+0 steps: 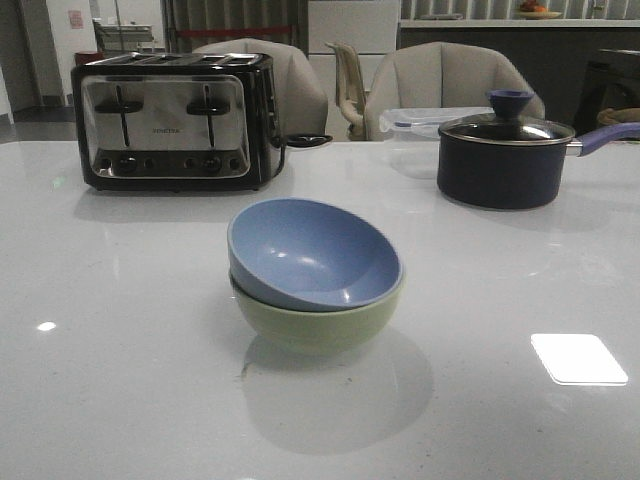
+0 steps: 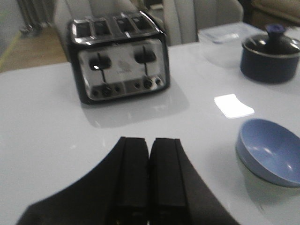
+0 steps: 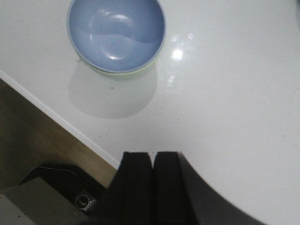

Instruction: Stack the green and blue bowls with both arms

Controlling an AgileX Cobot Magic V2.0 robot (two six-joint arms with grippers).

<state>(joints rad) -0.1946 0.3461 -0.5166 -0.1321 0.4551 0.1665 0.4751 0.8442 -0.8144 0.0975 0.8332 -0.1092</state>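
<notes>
The blue bowl (image 1: 312, 252) sits nested in the green bowl (image 1: 318, 322) near the middle of the white table (image 1: 120, 380), tipped so its mouth faces the front edge rather than lying level. To my eye the stacking is done; all that is left is to keep both arms clear and not nudge the lopsided stack.

The left gripper (image 2: 149, 173) has its fingers pressed together, holding nothing, apart from the bowls. The right gripper (image 3: 152, 183) is likewise closed and empty, out over the table's edge.

A toaster (image 1: 175, 120) stands toward the far left of the table and a lidded saucepan (image 1: 505, 155) toward the far right, both well apart from the bowls. Nothing crowds the stack.
</notes>
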